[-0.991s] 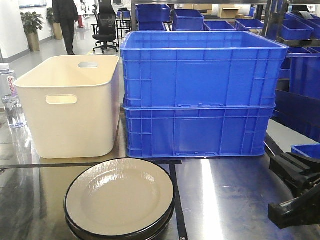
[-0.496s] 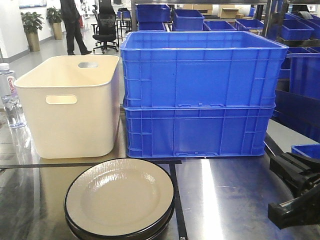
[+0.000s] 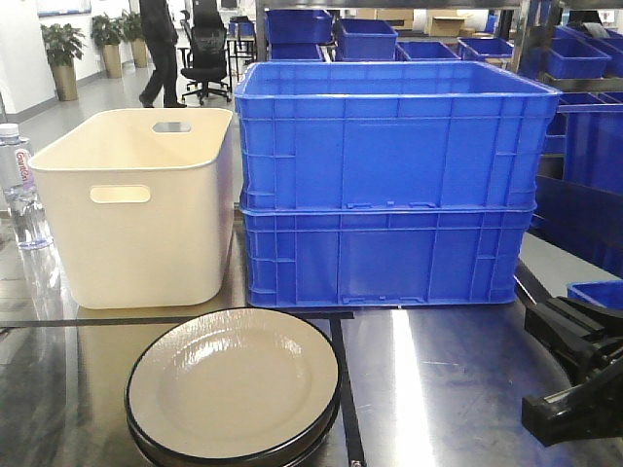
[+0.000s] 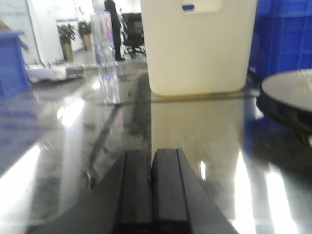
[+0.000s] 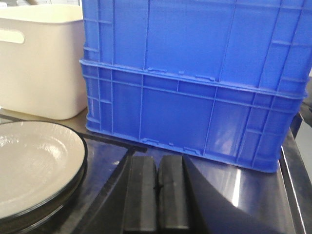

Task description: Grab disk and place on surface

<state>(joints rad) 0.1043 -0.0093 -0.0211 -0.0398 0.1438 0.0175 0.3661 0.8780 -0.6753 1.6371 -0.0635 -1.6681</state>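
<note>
One stack of cream disks (image 3: 234,389) with black rims lay low and left of centre in the front view, resting on the shiny grey surface (image 3: 448,379) across a black tape line (image 3: 343,389). Behind it stood a cream bin (image 3: 136,209) at left and two stacked blue crates (image 3: 389,185) at centre. Both the left gripper (image 4: 152,187) and right gripper (image 5: 157,195) had their jaws pressed together, empty, well above the metal.

Cream, black-rimmed disk (image 3: 234,389); blue crates (image 3: 389,180); cream bin (image 3: 136,209).

Stacked cream disks (image 3: 234,389) (seemingly two) on surface (image 3: 458,389)
</note>
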